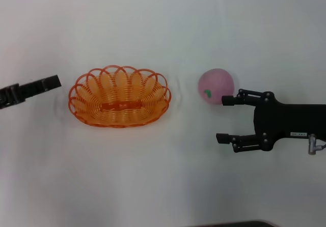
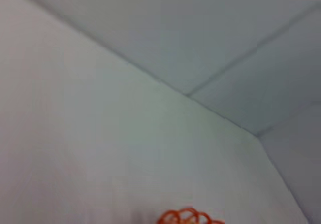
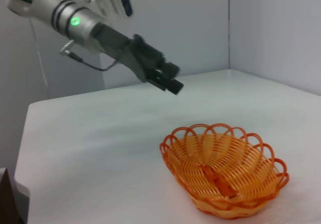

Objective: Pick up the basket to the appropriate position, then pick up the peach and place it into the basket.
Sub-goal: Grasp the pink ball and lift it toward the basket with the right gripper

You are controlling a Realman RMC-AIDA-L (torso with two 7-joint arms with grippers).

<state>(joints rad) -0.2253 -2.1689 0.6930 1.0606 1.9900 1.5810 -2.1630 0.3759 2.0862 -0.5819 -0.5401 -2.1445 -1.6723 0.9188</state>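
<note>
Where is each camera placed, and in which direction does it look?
Head view: high on the robot, looking down at the table, the basket, the peach; shows the left end effector and the open right end effector.
Left wrist view: faces bare table and walls; only the basket's rim.
Right wrist view: looks across the basket toward the left end effector; shares both with the head view.

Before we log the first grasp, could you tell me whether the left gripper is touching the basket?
Apart. The head view shows bare table between the left gripper and the basket; the right wrist view shows it raised above the table.
</note>
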